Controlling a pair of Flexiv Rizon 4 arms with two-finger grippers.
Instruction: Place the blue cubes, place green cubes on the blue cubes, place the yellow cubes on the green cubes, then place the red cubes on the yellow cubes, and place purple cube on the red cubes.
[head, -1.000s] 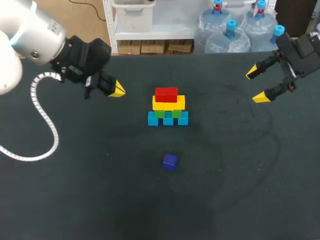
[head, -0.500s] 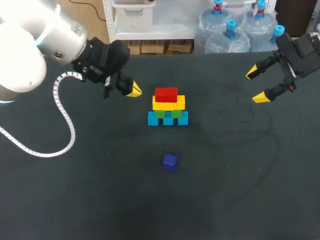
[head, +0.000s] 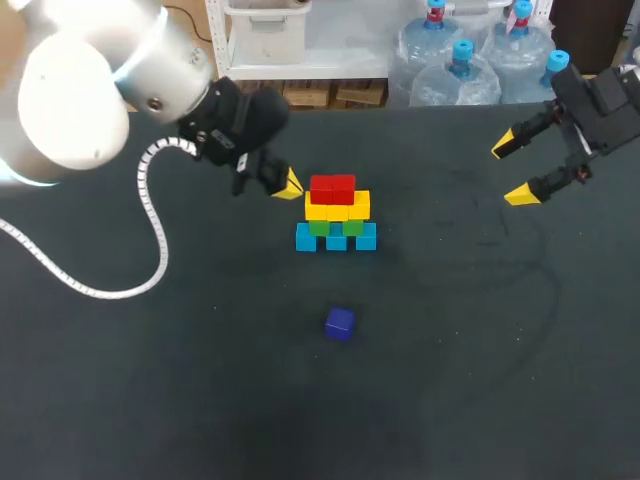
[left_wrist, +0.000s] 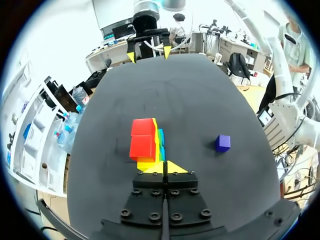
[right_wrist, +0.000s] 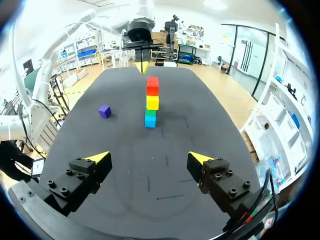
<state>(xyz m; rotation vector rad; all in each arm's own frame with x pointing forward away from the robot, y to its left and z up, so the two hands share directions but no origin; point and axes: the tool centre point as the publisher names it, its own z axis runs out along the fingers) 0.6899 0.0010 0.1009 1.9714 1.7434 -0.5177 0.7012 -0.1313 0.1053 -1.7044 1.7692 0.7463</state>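
A stack of cubes stands mid-table: blue cubes (head: 336, 238) at the base, green cubes (head: 336, 227) on them, yellow cubes (head: 337, 207) above, red cubes (head: 332, 187) on top. The purple cube (head: 340, 323) lies alone on the table, nearer the front. My left gripper (head: 291, 184) is shut and empty, its yellow tips just left of the red cubes (left_wrist: 143, 140); in the left wrist view the stack sits right ahead of the gripper (left_wrist: 165, 166) and the purple cube (left_wrist: 223, 143) off to one side. My right gripper (head: 517, 171) hangs open at the far right, well away from the stack (right_wrist: 151, 102).
The dark table (head: 450, 380) carries only the stack and the lone cube. Wide bare room lies around the purple cube (right_wrist: 104, 111) and between the stack and my right gripper (right_wrist: 147, 161).
My left arm has swung rightward, bringing its shut gripper from well left of the stack to just beside the red cubes. The right arm and all cubes have stayed put.
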